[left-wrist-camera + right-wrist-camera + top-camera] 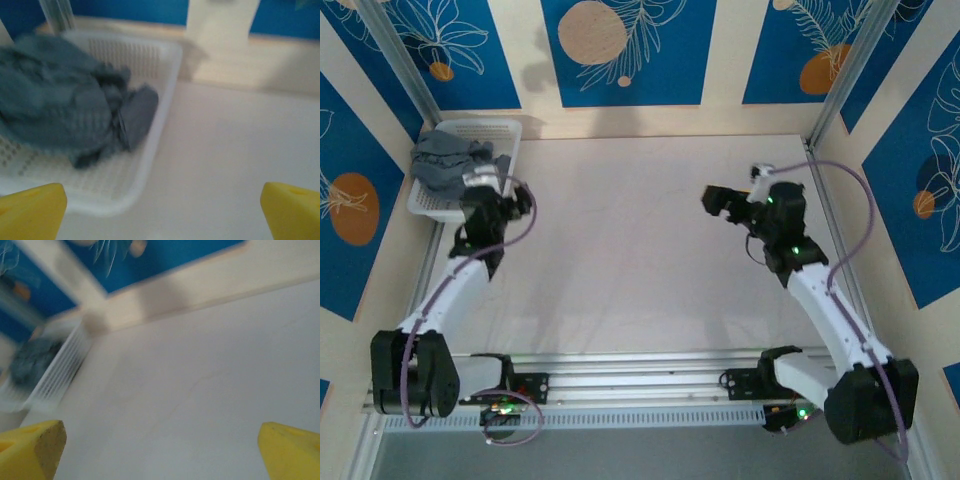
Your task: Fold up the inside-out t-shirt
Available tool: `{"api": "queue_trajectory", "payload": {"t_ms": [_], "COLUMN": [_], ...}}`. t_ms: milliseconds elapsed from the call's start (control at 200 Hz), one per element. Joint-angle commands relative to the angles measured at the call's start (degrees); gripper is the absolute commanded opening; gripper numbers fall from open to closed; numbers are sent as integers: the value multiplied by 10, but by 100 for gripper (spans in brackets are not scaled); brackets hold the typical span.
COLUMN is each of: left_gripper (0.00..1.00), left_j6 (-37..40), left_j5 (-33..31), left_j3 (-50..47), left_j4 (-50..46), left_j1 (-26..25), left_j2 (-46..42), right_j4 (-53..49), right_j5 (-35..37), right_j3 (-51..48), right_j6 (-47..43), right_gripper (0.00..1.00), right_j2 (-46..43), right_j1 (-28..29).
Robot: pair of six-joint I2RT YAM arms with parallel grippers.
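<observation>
Blue-and-cream patterned panels wall in a white table (pixel 640 270), with the white basket (pixel 512 130) at its far left corner. The inside-out t-shirt (pixel 448 160) lies inside the basket, bunched into a grey heap against the left side, one lobe of cloth reaching toward the right wall.

The left gripper (pixel 161 212) hovers just beside the basket's near right corner, its jaws spread wide and holding nothing. The right gripper (pixel 160 450) hangs well to the right of the basket over bare table, its jaws likewise spread and empty.

The step in hand appears to be lifting the shirt out of the basket. Recommended procedure:
1. Bring the left gripper over the heap, not over the rim.
2. Descend onto the lobe nearest the right wall, stopping short of the slotted floor.
3. Pinch one raised fold only.
4. Lift straight up until the cloth clears the rim, as the light basket may otherwise drag.
5. Lay the shirt on open table to the right of the basket, within the right gripper's reach.
</observation>
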Motion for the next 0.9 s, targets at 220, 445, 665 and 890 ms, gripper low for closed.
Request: {"api": "queue_trajectory", "payload": {"t_ms": [220, 445, 665, 890], "left_gripper": [88, 90, 77, 0], "left_j6": [-180, -190, -168, -135], "left_j5": [104, 159, 176, 314], "left_j3": [438, 614, 686, 773], "left_j4": [-356, -430, -455, -495], "left_j1": [116, 167, 213, 217], "left_j2": [293, 499, 578, 565], "right_j4": [-367, -340, -354, -335], "right_j5": [-53, -63, -78, -76], "right_j3": [233, 185, 187, 212], "right_j6": [-56, -29, -33, -17], "right_gripper": [99, 99, 99, 99], "right_j2": [156, 114, 110, 117], "right_j1": [104, 105, 108, 108]}}
